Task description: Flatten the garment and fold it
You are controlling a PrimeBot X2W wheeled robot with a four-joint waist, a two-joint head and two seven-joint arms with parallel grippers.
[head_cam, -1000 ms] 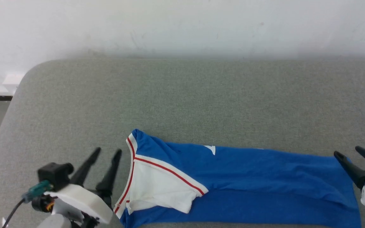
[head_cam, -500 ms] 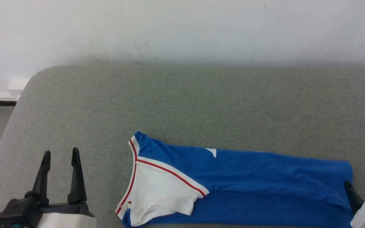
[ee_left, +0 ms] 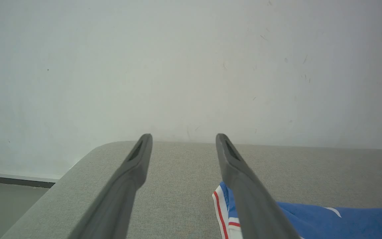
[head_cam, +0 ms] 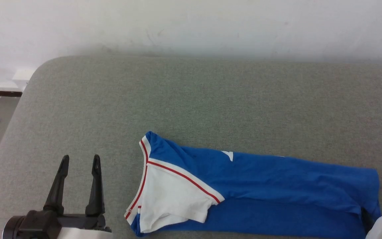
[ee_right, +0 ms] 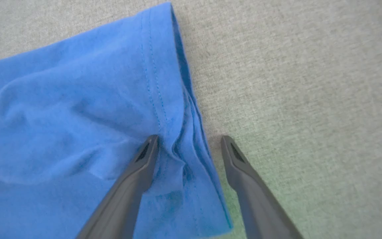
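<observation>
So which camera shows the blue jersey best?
The head view: the jersey lies there almost whole, folded lengthwise. The left wrist view catches one striped corner; the right wrist view, its blue hem end, close up.

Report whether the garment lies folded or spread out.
Folded: the garment lies as a long narrow band, one blue layer doubled over another, with the white sleeve on top.
</observation>
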